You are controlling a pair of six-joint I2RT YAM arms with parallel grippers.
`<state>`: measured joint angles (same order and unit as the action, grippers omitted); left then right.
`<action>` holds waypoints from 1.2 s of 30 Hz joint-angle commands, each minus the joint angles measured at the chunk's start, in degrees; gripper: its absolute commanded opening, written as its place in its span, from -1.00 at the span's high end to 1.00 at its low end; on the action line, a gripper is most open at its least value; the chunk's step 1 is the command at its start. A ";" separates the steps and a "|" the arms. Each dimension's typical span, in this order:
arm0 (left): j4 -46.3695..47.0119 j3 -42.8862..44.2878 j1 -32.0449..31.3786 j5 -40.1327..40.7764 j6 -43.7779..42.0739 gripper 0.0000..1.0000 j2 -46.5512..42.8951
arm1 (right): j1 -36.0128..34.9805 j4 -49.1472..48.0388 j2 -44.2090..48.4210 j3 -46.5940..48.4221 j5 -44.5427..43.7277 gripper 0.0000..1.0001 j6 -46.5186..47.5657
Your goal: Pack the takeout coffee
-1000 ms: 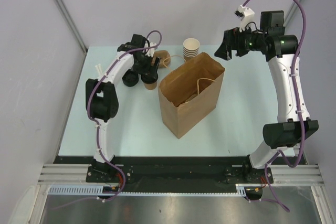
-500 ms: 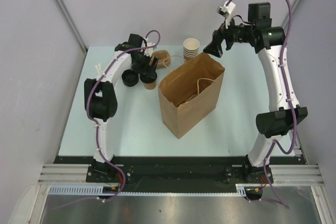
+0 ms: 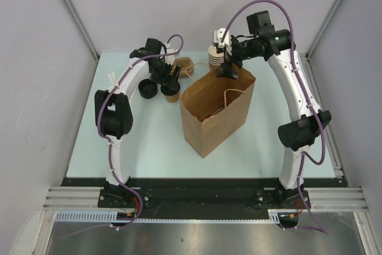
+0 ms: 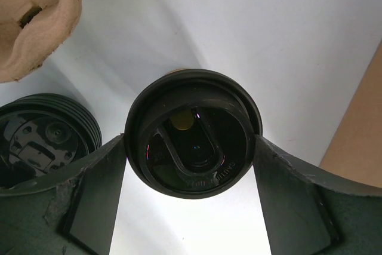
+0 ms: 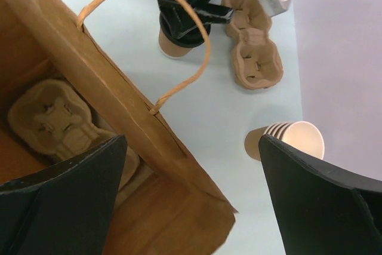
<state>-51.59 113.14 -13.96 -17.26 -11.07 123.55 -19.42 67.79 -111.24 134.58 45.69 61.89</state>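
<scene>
The packing is barely begun: the takeout coffee (image 4: 194, 138) stands on the counter (image 3: 149, 138) just left of the open paper bag (image 3: 206, 129), not yet lifted. The left gripper (image 4: 190, 153) straddles it, jaws closed against both sides of the black lid. The right gripper (image 5: 191, 141) hovers over the bag's far rim, jaws wide apart and empty. A pulp carrier (image 5: 54, 120) lies inside the bag. Lifting the cup and lowering it in remain.

A: What colours were there?
B: The takeout coffee (image 4: 194, 138) was a tan cup under a glossy black lid.
A: And around it?
B: A plain brown paper bag (image 3: 218, 111), a pale mint table (image 3: 149, 141), white arms (image 3: 289, 85) with black joints, a tan cup carrier (image 5: 258, 58), pale grey walls (image 3: 179, 4).
</scene>
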 commanded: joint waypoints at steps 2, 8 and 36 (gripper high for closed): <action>0.88 -1.16 0.24 -2.34 -0.97 0.17 -5.24 | -1.23 4.80 -2.14 3.49 -0.25 -0.93 10.61; 1.14 -2.31 0.24 -2.34 -0.97 0.24 -5.60 | -2.73 7.62 -4.16 4.02 -0.43 -0.75 13.69; 0.79 -1.35 3.23 -5.77 -1.41 0.29 -16.75 | -1.77 15.29 -2.14 5.07 -3.06 1.00 1.77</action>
<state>-51.57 110.50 -11.03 -20.27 -11.07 113.01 -22.26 77.10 -116.05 136.88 43.42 74.11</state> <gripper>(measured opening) 0.831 0.010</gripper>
